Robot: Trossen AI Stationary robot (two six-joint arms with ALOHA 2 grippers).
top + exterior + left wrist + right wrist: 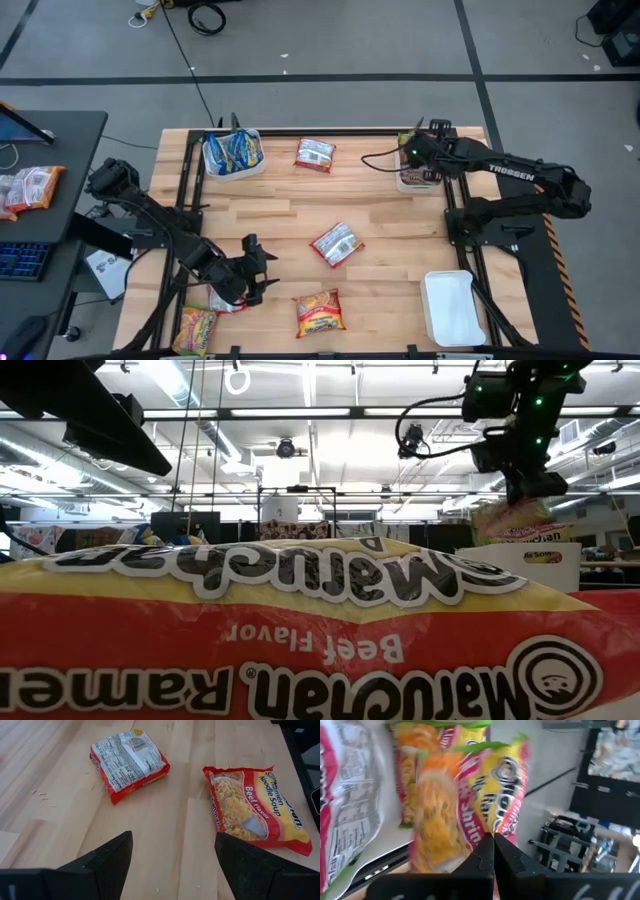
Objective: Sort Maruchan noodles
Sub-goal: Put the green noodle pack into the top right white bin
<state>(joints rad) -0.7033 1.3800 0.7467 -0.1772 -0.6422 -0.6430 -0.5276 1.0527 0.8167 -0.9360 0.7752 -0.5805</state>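
five loose packets on the table (400, 225), left gripper (258, 272) open, right gripper (418, 152) pinching a yellow-green packet (495, 780)

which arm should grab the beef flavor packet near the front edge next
Left. The left gripper is open and empty, right beside the beef flavor packet, which lies flat on the table. The right gripper is far across, shut on a yellow-green packet over the far-right tray.

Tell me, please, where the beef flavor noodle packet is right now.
In the high view the beef flavor packet lies near the table's front edge, just right of the open left end effector, below the silver-red packet at mid-table.
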